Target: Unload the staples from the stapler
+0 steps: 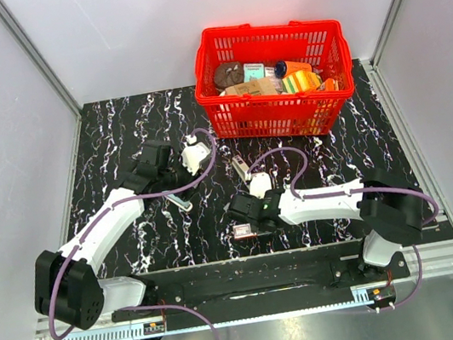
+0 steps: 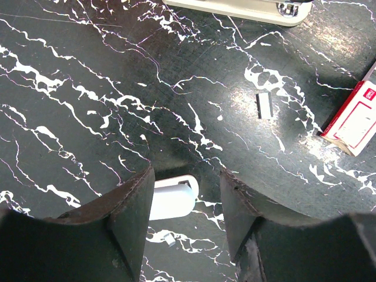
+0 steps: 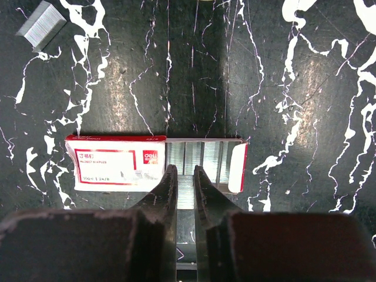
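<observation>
The cream stapler [image 2: 235,9] lies on the black marble table, cut off by the top edge of the left wrist view; in the top view it shows as a small silver-white thing [image 1: 241,168]. My right gripper [image 3: 185,170] is shut on a strip of staples [image 3: 185,191], right at the open drawer of a red-and-white staple box [image 3: 114,167], which also shows in the top view [image 1: 243,230]. My left gripper [image 2: 188,173] is open, low over the table, with a small white piece [image 2: 173,200] lying beside its left finger. A loose staple strip [image 2: 265,106] lies beyond it.
A red basket [image 1: 270,120] full of items stands at the back right of the table. Another loose staple strip [image 3: 41,23] lies at the top left of the right wrist view. The staple box [image 2: 352,117] lies at the right of the left wrist view.
</observation>
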`<state>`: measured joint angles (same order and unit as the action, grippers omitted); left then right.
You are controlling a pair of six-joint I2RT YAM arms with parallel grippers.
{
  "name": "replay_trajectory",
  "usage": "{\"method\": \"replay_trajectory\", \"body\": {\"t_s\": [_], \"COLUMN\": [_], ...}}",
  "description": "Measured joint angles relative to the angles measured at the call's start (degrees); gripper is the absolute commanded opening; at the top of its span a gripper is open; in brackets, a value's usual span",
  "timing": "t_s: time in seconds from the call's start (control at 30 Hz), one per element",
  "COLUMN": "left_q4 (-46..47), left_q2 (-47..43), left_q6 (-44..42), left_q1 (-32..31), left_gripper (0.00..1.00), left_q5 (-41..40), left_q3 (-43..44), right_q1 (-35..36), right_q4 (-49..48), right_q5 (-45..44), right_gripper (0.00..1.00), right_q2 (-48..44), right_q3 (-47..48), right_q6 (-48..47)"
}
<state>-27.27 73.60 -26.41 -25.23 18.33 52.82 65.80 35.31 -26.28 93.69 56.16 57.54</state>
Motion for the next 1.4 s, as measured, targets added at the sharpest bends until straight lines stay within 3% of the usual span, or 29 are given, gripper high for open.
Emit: {"method": "replay_trajectory", "body": {"t_s": [0.2,0.7,0.83,1.07,1.3,1.4], "left_q4": [0.0,-0.1,-0.3,-0.3,-0.4,-0.4], "left_q2": [0.0,0.4,0.4,0.4,0.4,0.7], "left_q6": [0.0,0.1,0.1,0.1,0.1,0.1], "left_q1": [0.0,0.0,0.0,0.0,0.0,0.0], "left_gripper": [0.54,0.61,0.61,0.61,0.60,0.60], "left_q5": [0.0,0.0,0.0,0.0,0.1,0.1], "left_q3": [0.0,0.0,0.0,0.0,0.0,0.0], "right_q1": [0.0,0.1,0.1,0.1,0.1,-0.6], "right_q4": [-0.2,-0.6,-0.6,-0.4,-0.2,-0.6], "right_q5": [0.0,0.3,0.3,0.1,-1.8,-2.0], "right_gripper": [0.06,0.40,0.43,0.38,0.21,0.20], "right_q2": [0.6,1.7,1.7,0.0,-3.3,-3.5], "right_q3": [0.0,0.1,0.2,0.9,2.5,3.2], "right_q6": [0.1,0.3,0.1,-0.3,-2.1,-3.0]}}
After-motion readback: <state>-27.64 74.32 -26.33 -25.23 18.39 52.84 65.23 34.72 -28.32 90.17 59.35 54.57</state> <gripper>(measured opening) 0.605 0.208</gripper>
